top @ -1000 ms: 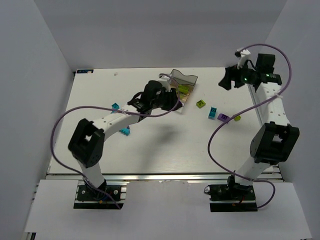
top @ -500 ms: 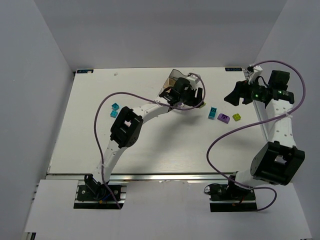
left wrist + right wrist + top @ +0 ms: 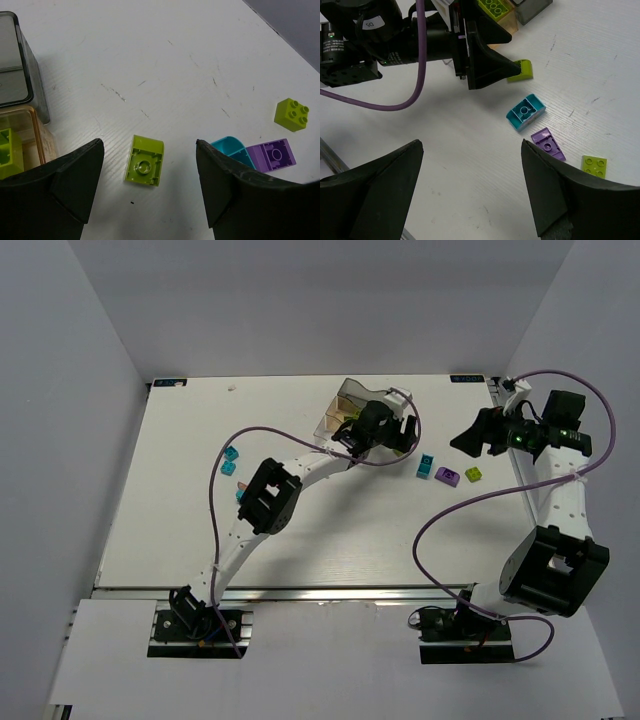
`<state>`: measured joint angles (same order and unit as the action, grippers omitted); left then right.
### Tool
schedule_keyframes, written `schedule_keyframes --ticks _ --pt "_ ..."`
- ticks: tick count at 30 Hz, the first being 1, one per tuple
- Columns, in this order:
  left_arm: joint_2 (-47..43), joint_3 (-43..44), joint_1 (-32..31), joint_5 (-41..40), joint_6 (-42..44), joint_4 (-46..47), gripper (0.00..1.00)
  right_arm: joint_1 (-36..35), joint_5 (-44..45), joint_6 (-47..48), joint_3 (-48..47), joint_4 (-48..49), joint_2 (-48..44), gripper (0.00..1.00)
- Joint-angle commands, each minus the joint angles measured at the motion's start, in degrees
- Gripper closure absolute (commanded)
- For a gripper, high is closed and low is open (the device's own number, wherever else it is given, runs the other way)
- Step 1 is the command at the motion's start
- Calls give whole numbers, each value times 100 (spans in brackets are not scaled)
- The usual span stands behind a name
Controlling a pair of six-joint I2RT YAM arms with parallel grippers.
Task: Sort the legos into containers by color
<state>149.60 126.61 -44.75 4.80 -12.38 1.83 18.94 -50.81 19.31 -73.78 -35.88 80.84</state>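
Note:
My left gripper (image 3: 148, 150) is open and empty, hovering over an upside-down lime brick (image 3: 145, 160) that lies on the table between its fingers, just right of the clear three-compartment tray (image 3: 35, 100). One lime brick (image 3: 7, 152) lies in the tray's brownish compartment. A teal brick (image 3: 231, 149), a purple brick (image 3: 272, 155) and a lime brick (image 3: 291, 114) lie further right. In the top view the left gripper (image 3: 397, 435) is beside the tray (image 3: 340, 400). My right gripper (image 3: 468, 436) is open and empty, above the teal (image 3: 525, 111), purple (image 3: 547, 144) and lime (image 3: 594, 166) bricks.
A teal brick (image 3: 231, 455) lies on the left of the table, and another brick (image 3: 240, 493) lies below it, partly hidden by the left arm. Purple cables loop over both arms. White walls close in the table on three sides.
My left gripper has swung right from over the tray to the lime brick beside it. My right gripper has drifted a little right and down.

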Motion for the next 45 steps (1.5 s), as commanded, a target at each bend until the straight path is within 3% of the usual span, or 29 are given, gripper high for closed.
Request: schedule_keyframes --ticks 1,10,18,26,35,39,45 --pt "25 180 -60 -224 245 81 17 48 -228 -182 83 283 -50 16" --pt "183 163 -183 -207 543 -68 25 66 -272 -191 294 344 -138 16" --pt "-54 -286 -376 -830 1158 -68 33 75 -333 -235 329 397 -95 16" --pt "192 92 -385 -1218 1572 -472 24 75 -342 -235 311 389 -95 17" --pt "394 277 -385 -1148 1555 -604 25 75 -333 -270 390 432 -138 17" --pt "438 329 -385 -1104 1520 -534 30 75 -351 -305 408 485 -130 17" --pt "500 470 -394 -999 1458 -508 45 75 -342 -331 417 512 -112 17"
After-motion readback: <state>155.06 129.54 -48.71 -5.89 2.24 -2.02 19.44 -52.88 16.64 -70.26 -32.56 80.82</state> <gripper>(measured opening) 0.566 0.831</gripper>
